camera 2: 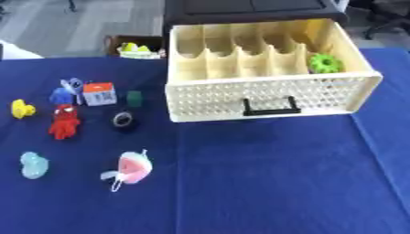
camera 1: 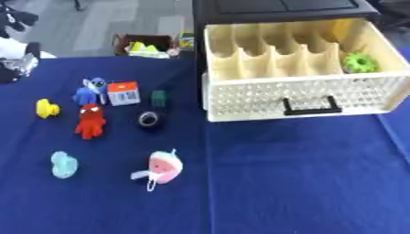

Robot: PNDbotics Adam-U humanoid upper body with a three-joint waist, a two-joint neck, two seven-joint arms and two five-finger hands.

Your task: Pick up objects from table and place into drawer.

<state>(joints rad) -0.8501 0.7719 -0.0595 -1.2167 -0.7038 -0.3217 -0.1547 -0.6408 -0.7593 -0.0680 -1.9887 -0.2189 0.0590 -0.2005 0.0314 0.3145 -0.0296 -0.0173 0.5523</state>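
Worktop: covered in a dark blue cloth.

Drawer: cream, perforated front with a black handle, pulled open from a black cabinet at the far side. Inside, cream dividers split it into narrow compartments. A green toothed ring lies in the rightmost compartment, toward the front.

Objects on the cloth, all left of the drawer and apart from it:
- blue figure, farthest back, just beside a white and orange box
- small dark green block, right of the box
- yellow toy, near the left edge
- red figure, in front of the blue figure
- black ring, in front of the green block
- pale teal piece, near front left
- pink and white toy with a white loop hanging from it, nearest the front

Behind the worktop: a dark box on the floor holding something yellow-green.

Hands: the left hand shows only in part, at the top-left edge of the left view, and the right hand not at all, so the state of the fingers cannot be told.
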